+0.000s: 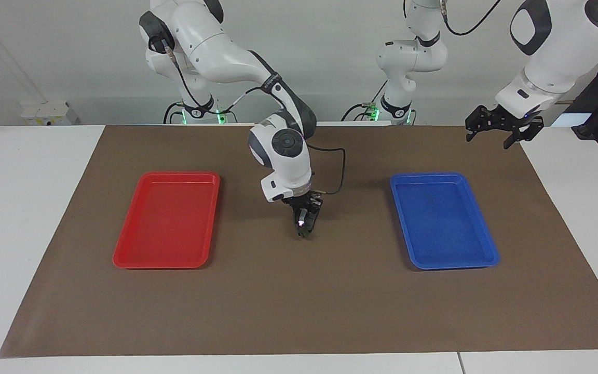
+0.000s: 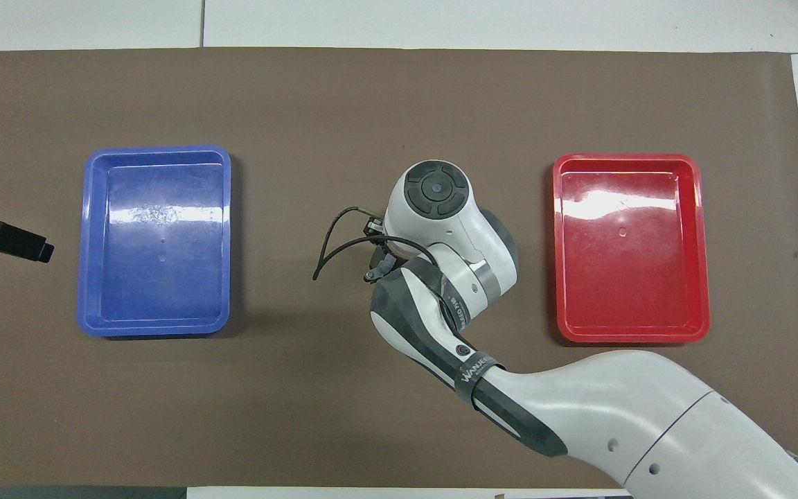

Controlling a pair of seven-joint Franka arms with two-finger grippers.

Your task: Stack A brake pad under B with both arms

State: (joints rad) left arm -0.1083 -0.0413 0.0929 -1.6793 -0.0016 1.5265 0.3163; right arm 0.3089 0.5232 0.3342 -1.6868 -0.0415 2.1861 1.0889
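My right gripper hangs low over the middle of the brown mat, shut on B, the black pad with a bright white spot, which points down from its fingers. The A brake pad is hidden under this gripper and B in both views. Whether B touches it I cannot tell. In the overhead view the right arm's wrist covers the spot. My left gripper is open and holds nothing. It is raised over the mat's edge at the left arm's end, and shows at the frame's edge from overhead as left gripper.
A red tray lies on the mat toward the right arm's end and a blue tray toward the left arm's end, both with nothing in them. The brown mat covers most of the white table.
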